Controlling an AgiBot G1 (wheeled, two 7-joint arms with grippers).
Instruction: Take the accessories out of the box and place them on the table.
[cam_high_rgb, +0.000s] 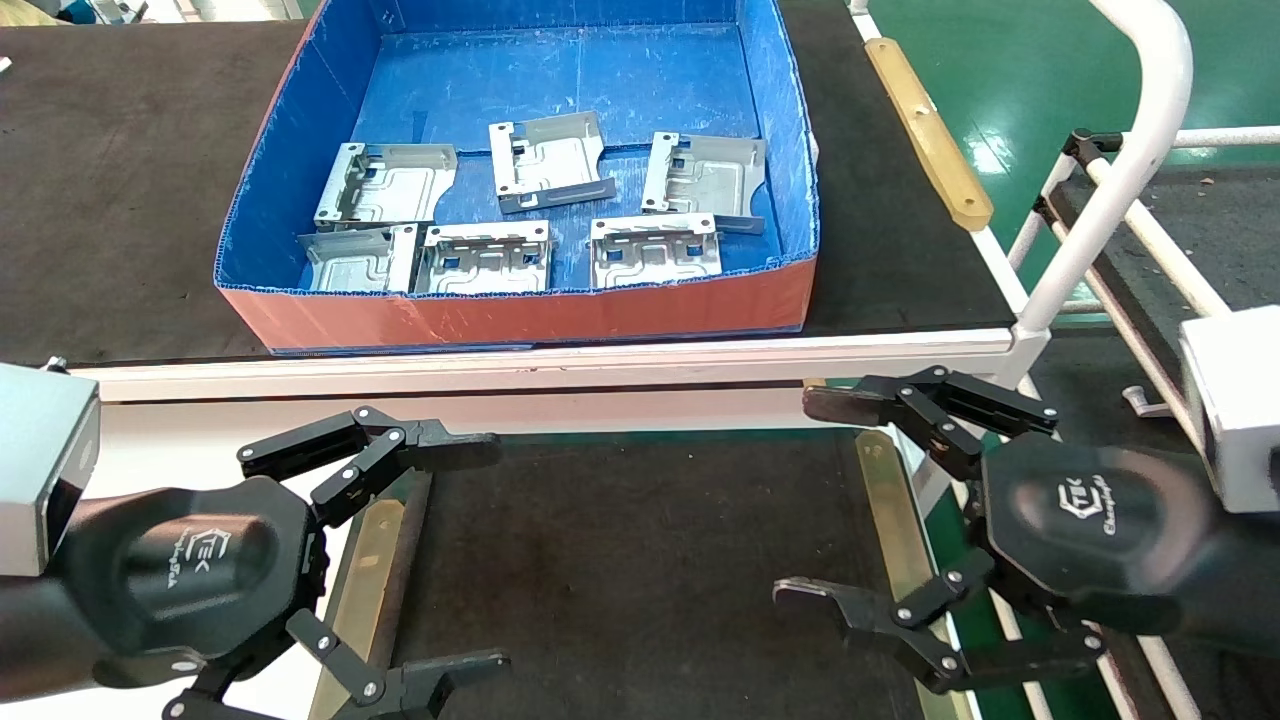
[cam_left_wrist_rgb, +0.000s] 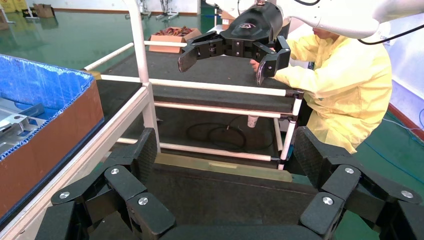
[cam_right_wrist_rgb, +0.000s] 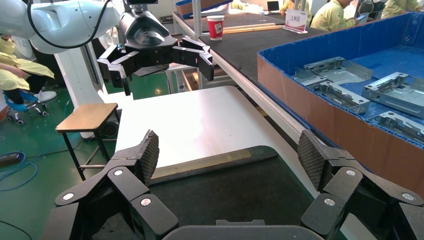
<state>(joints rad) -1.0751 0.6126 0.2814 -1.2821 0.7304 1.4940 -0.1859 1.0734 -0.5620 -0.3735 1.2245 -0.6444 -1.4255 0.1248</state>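
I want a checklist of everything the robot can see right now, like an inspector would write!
Surface: the table, a black mat, has nothing on it.
Job's things: six accessories lie in the box; none has been taken out.
Clutter: a red paper cup on the far bench.
Grippers: left gripper and right gripper are both open, holding nothing, above the mat's left and right edges.
Cables: a black cable coiled on the rack's lower shelf; a blue one on the floor.
Surroundings: green floor, a white pipe rack, a stool, workers in yellow coats.
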